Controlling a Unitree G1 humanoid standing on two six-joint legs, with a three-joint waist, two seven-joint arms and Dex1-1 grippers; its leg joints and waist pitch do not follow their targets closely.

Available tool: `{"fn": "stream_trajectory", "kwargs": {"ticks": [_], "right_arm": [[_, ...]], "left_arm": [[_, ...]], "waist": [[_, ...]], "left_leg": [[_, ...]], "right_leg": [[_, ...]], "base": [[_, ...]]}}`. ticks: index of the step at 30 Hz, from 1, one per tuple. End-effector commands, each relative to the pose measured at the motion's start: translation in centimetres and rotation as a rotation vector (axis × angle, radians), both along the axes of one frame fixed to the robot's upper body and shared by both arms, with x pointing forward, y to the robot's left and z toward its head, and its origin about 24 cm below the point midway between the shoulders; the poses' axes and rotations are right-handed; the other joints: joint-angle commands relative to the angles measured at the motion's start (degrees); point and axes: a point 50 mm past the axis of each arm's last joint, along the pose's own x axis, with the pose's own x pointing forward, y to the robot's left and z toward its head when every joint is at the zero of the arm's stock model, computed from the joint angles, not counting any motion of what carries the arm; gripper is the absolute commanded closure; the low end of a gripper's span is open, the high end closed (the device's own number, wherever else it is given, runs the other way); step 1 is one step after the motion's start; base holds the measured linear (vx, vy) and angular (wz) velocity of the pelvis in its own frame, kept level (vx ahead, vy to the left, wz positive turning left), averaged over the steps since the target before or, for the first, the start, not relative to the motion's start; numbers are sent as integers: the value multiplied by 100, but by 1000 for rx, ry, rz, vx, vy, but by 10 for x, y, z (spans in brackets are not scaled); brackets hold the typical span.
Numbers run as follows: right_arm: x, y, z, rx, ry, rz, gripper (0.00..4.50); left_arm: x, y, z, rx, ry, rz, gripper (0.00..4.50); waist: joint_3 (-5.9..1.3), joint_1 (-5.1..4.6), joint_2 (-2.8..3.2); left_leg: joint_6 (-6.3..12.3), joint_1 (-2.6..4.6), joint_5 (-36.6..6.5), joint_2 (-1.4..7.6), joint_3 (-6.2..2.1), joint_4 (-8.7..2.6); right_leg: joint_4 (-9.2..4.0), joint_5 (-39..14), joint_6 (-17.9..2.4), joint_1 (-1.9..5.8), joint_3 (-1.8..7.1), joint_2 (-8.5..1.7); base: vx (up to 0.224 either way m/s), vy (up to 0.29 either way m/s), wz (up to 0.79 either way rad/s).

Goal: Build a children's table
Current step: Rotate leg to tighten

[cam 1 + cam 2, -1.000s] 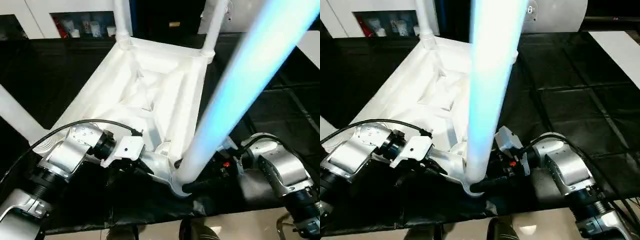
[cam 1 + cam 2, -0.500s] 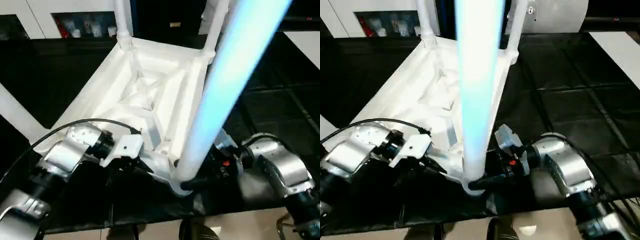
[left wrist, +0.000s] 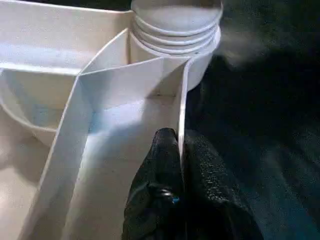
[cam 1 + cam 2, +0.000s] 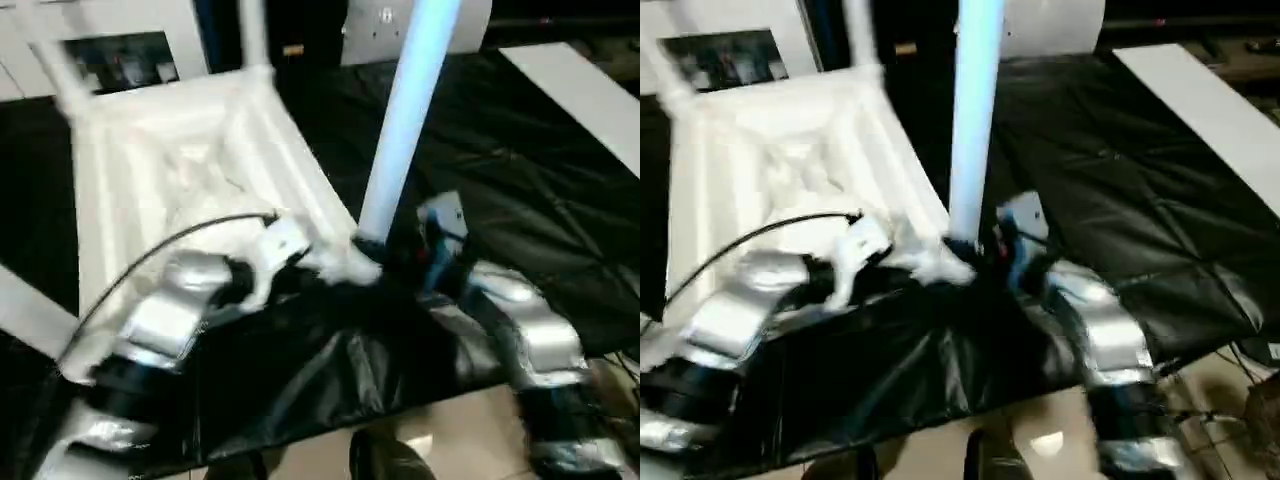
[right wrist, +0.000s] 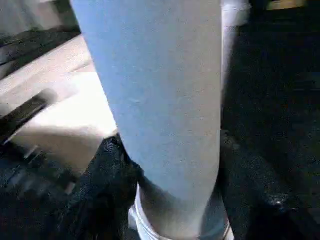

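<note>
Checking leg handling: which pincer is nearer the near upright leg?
Right. The right pincer straddles the leg at its base; the left pincer pinches the tabletop's rim beside it.

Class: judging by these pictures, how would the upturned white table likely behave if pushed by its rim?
The table is probably light and stiff: thin ribbed plastic. It would likely slide on the black sheet. The upright leg may make it tippy.
</note>
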Motion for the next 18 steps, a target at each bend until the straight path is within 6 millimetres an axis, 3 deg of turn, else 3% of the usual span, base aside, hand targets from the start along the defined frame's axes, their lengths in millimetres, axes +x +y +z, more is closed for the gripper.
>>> {"fn": "stream_trajectory", "kwargs": {"ticks": [1,5,7,8,10,12,13,18], "right_arm": [[-6,42,-17,28,102,20,244],[-4,57,-20,28,117,-130,244],[-4,60,-21,37,117,-160,244],[-4,60,-21,41,110,-185,209],[-3,55,-19,44,95,-206,175],[-3,48,-17,58,81,-218,173],[-3,41,-15,72,58,-210,157],[-6,25,-7,86,-17,-146,98]], "left_arm": [[3,-33,0,-65,-9,48,450],[11,-50,2,-59,-48,126,450],[12,-53,1,-38,-64,143,450],[13,-53,1,-25,-70,152,450],[14,-50,1,-13,-69,159,450],[15,-43,-1,13,-73,156,450],[15,-35,-4,35,-72,154,450],[14,-21,-7,62,-77,122,450]], "waist": [[-328,49,-28],[-362,72,-6],[-353,62,-11],[-364,67,21],[-344,73,6],[-342,76,8],[-356,83,51],[-387,84,14]], "left_leg": [[223,28,-1423,244,-100,-365],[273,31,-1237,246,-87,-375],[284,8,-1316,232,-95,-388],[279,13,-1343,231,-99,-387],[285,20,-1515,231,-94,-396],[286,16,-1564,237,-101,-404],[275,17,-1549,240,-107,-404],[394,-18,-1360,240,-92,-380]], "right_leg": [[-524,-2522,-935,226,300,-380],[-486,-1913,-1020,246,305,-366],[-495,-1978,-979,262,304,-378],[-496,-2019,-964,270,301,-381],[-533,-2211,-869,254,305,-381],[-539,-2276,-808,248,308,-383],[-526,-2234,-808,254,309,-386],[-489,-1761,-927,299,310,-379]], "base": [[0,0,0],[0,0,0],[0,0,0],[0,0,0],[0,0,0],[0,0,0],[0,0,0],[0,0,0]]}}
